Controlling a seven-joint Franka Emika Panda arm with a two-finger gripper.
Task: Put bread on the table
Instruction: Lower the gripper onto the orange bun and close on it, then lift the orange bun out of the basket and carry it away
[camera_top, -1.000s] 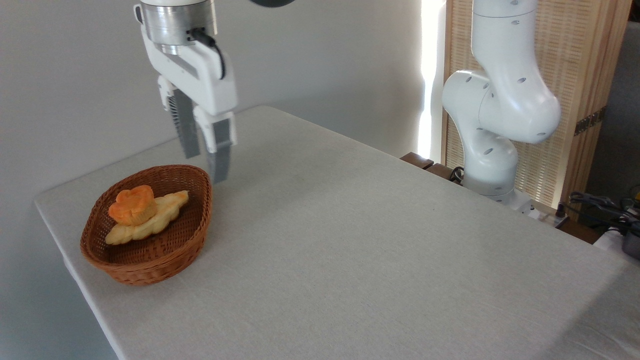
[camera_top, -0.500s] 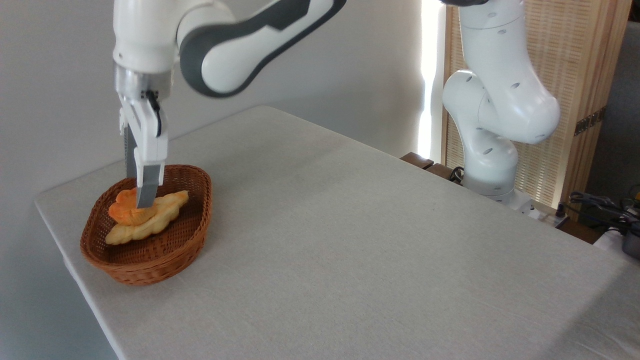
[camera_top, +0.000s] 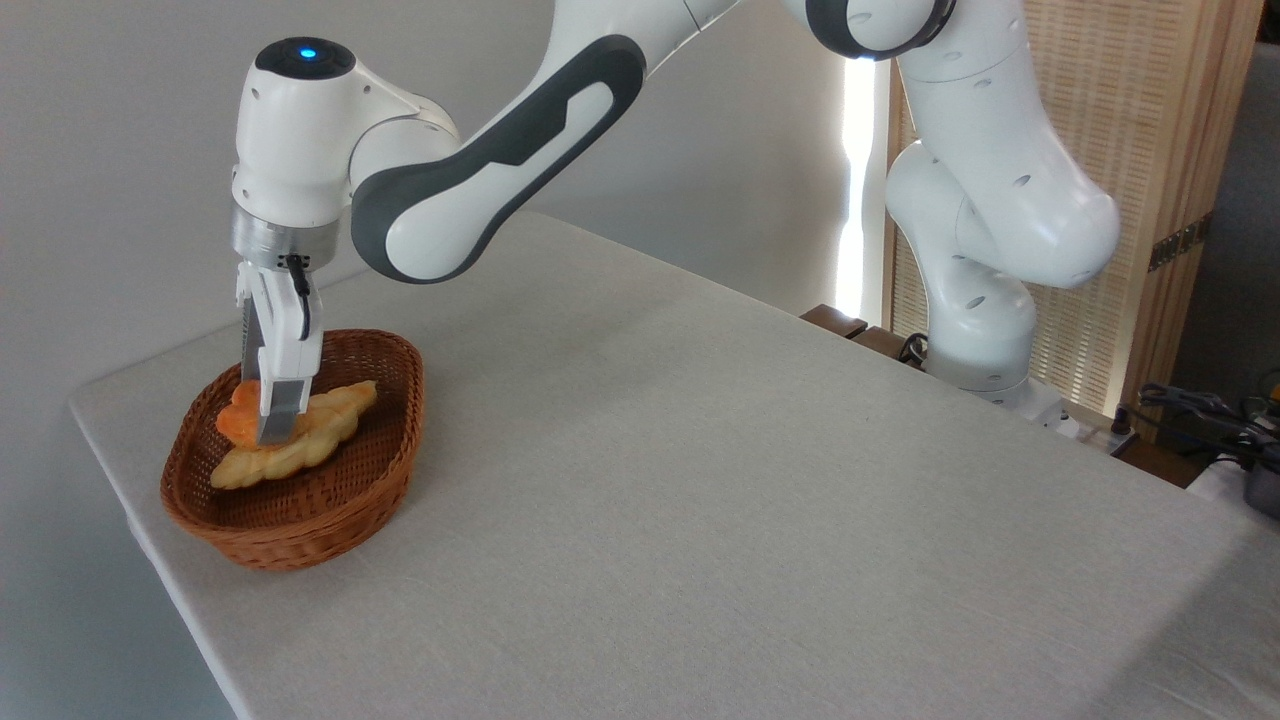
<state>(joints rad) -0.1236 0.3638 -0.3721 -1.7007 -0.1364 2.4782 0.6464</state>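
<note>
The bread (camera_top: 236, 421), a small orange bun, lies in the brown wicker basket (camera_top: 300, 540) on top of a longer pale-yellow pastry (camera_top: 335, 425). My gripper (camera_top: 263, 412) points down at a tilt into the basket and straddles the bun. The near finger (camera_top: 277, 418) covers the bun's front, and the far finger stands behind it, its tip hidden. The jaws stand apart with the bun between them, and I see no squeeze on it. The table (camera_top: 700, 480), covered in light grey-beige cloth, carries the basket near its far left corner.
The arm's white base (camera_top: 985, 330) stands beyond the table's right edge, in front of a wooden slatted screen (camera_top: 1150, 150). Cables and dark gear (camera_top: 1215, 420) lie at the far right. A plain wall runs behind the basket.
The gripper swung from above the basket's right rim to over the bun, turned about its axis, and dropped until its fingers flank the bun. The bread and basket have not moved.
</note>
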